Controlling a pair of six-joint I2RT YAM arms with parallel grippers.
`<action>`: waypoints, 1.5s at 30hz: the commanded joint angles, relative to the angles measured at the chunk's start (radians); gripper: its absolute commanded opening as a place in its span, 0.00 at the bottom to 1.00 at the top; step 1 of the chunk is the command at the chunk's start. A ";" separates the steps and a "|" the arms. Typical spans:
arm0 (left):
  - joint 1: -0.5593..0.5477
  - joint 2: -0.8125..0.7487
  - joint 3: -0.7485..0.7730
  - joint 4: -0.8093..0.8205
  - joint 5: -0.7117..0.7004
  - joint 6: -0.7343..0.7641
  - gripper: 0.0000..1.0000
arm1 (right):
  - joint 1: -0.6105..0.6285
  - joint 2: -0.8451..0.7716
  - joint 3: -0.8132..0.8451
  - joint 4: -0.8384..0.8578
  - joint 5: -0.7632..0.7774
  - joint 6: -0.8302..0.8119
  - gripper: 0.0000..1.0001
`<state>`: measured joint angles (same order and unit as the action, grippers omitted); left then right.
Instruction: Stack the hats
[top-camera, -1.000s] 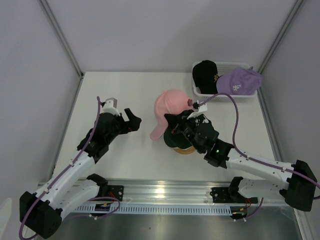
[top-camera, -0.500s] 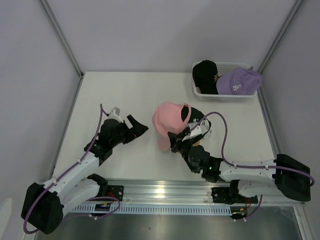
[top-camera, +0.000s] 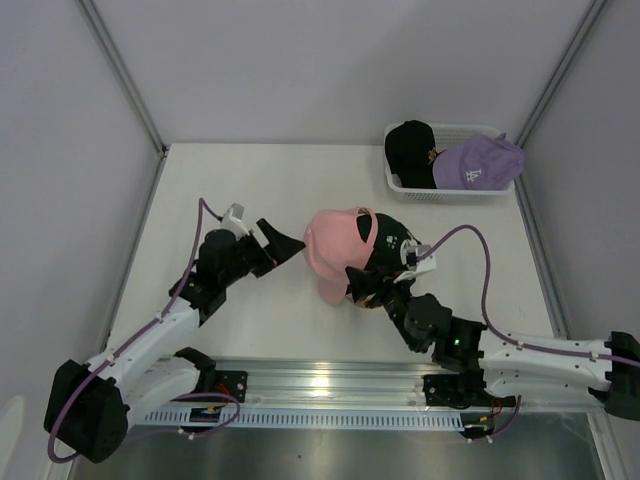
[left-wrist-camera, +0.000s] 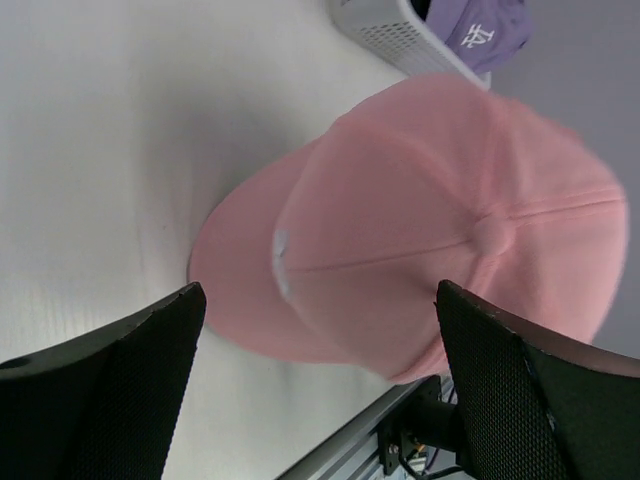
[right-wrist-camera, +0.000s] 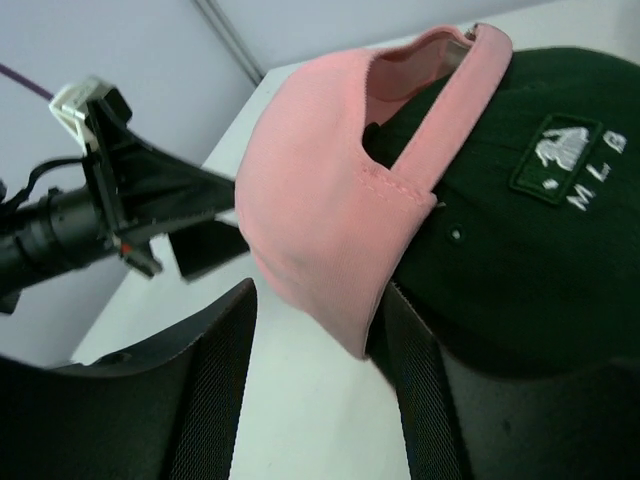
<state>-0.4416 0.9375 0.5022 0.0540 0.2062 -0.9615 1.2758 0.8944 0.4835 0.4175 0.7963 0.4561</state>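
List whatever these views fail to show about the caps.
- Top view: what the dark green cap rests on, covered by the cap itself and the right gripper.
- Left wrist view: the pink cap logo, only a white sliver seen edge-on.
- Left wrist view: the lavender cap, cut off by the top edge.
- Top view: the black cap emblem, in the basket, too small to read.
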 joint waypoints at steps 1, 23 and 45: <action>0.007 0.035 0.136 0.036 0.013 0.122 1.00 | 0.023 -0.107 0.061 -0.294 0.035 0.154 0.57; -0.052 0.219 0.292 0.133 0.173 0.168 0.95 | -0.415 0.073 0.652 -0.925 -0.214 0.087 0.63; -0.094 0.257 0.329 0.116 0.168 0.202 0.83 | -0.550 0.337 0.788 -0.953 -0.494 -0.033 0.53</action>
<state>-0.5243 1.1923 0.7811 0.1501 0.3523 -0.7910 0.7341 1.1893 1.2289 -0.5072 0.3134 0.4583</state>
